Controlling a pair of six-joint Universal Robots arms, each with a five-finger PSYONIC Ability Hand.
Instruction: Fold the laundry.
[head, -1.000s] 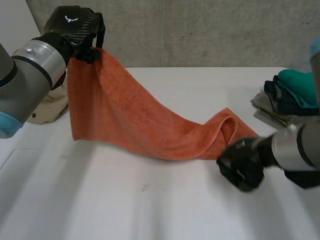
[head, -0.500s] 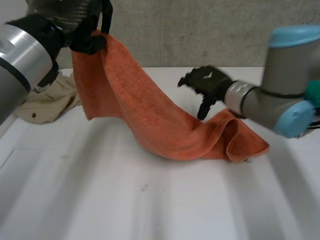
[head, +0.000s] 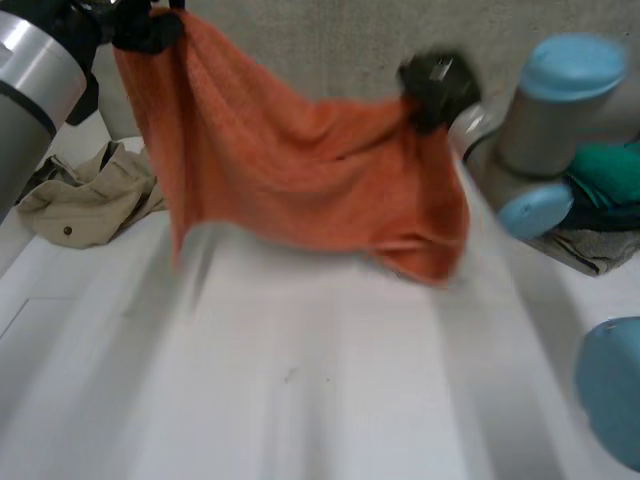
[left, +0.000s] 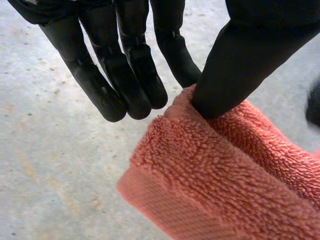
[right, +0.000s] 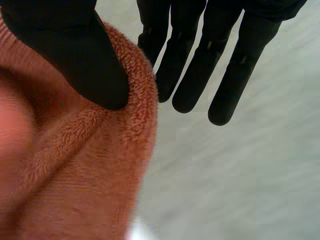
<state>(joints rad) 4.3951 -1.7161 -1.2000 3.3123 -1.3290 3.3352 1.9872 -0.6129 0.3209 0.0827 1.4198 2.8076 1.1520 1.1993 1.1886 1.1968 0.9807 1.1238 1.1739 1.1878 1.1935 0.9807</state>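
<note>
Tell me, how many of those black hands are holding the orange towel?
2. The left hand pinches one upper corner of the orange towel; the right hand pinches the opposite upper corner, so it hangs between them.

Terry, matt black and bare concrete, as we see them.
We read the orange towel (left: 225, 165) as thick looped terry with a flat woven band at its hem. The left hand (left: 125, 85) and right hand (right: 200, 75) look smooth, matt black. The table (head: 300, 400) is smooth white with a faint sheen, the wall (head: 330, 50) rough grey concrete, and the beige garment (head: 90, 200) plain, creased woven cloth.
</note>
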